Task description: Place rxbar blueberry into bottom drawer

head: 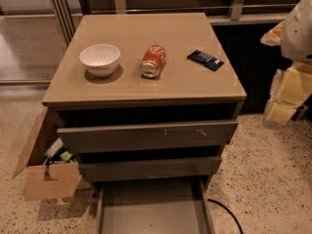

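Observation:
The rxbar blueberry [205,60], a flat dark navy bar with white lettering, lies on the right part of the tan cabinet top [180,87]. The bottom drawer [151,213] is pulled out toward the camera, and its grey floor is bare. My gripper [285,101] hangs at the far right edge of the camera view, beside the cabinet and higher than its top. It is well apart from the bar and holds nothing that I can see.
An orange-red soda can [153,61] lies on its side in the middle of the top. A white bowl [100,59] stands to its left. The two upper drawers [146,135] are slightly ajar. An open cardboard box [46,169] sits on the floor at the left, a black cable [226,211] at the lower right.

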{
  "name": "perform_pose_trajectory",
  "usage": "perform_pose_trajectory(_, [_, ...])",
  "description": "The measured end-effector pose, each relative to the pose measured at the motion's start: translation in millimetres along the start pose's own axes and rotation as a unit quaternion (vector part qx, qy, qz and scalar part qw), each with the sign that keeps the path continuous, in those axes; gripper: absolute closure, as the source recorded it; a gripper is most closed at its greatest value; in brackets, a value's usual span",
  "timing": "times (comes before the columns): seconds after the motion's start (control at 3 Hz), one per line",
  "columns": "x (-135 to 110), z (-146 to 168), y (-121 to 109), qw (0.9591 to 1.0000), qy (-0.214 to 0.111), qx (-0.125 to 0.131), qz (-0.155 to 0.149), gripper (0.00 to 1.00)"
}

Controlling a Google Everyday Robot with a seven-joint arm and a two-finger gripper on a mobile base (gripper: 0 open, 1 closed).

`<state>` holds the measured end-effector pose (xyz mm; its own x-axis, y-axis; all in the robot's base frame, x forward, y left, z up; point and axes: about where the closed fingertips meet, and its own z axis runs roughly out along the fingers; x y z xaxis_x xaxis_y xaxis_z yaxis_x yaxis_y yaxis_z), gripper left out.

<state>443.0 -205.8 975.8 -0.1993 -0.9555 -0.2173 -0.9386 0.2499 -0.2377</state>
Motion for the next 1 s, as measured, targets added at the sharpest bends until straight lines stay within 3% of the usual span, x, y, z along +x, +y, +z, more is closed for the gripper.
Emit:
perform_pose_trajectory(0.67, [-37, 3, -52, 0.9978, -0.060, 0.012, -0.027, 0.00])
perform_pose_trajectory(1.0, [-38, 39, -116, 0.9973, -0.070, 0.019, -0.010, 0.00])
